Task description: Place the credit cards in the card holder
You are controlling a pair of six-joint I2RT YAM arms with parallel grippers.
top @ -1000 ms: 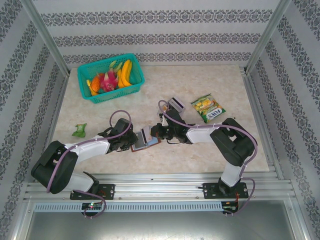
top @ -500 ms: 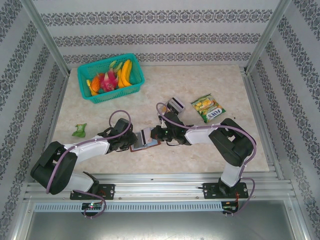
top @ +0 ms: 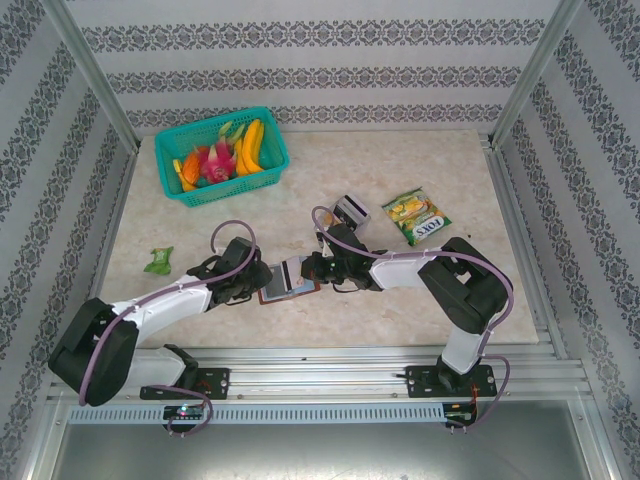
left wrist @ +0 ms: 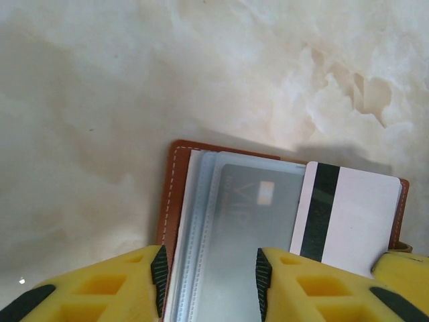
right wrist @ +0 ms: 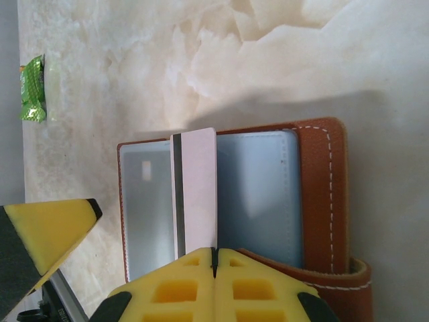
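We see the card holder [left wrist: 175,201] lying open on the marble table [top: 330,170], near the front edge between the 2 arms. Its brown leather rim frames a stack of clear plastic sleeves [left wrist: 201,268], and 1 grey card [left wrist: 258,194] sits inside a sleeve. The right gripper [right wrist: 214,265] has its 2 yellow fingers pressed together on the long edge of a white card [right wrist: 198,194] with a black stripe. It holds this card over the open holder, between the sleeve with the grey card and the next sleeve; we cannot tell whether the card's far edge is inside a pocket. The left gripper [left wrist: 211,282] has its jaws apart and pinches nothing: its fingers stand over one end of the holder, with the edge of the sleeves showing in the gap. The 2 grippers crowd the holder from opposite sides, just beside each other, but most of it lies uncovered from above. Well apart from it we find a teal basket [top: 235,186] of toy fruit at the back left, a green-yellow snack packet [top: 417,217] at the right, a small clear box [top: 352,209] behind the right gripper, and a small green wrapper [top: 158,261] at the left
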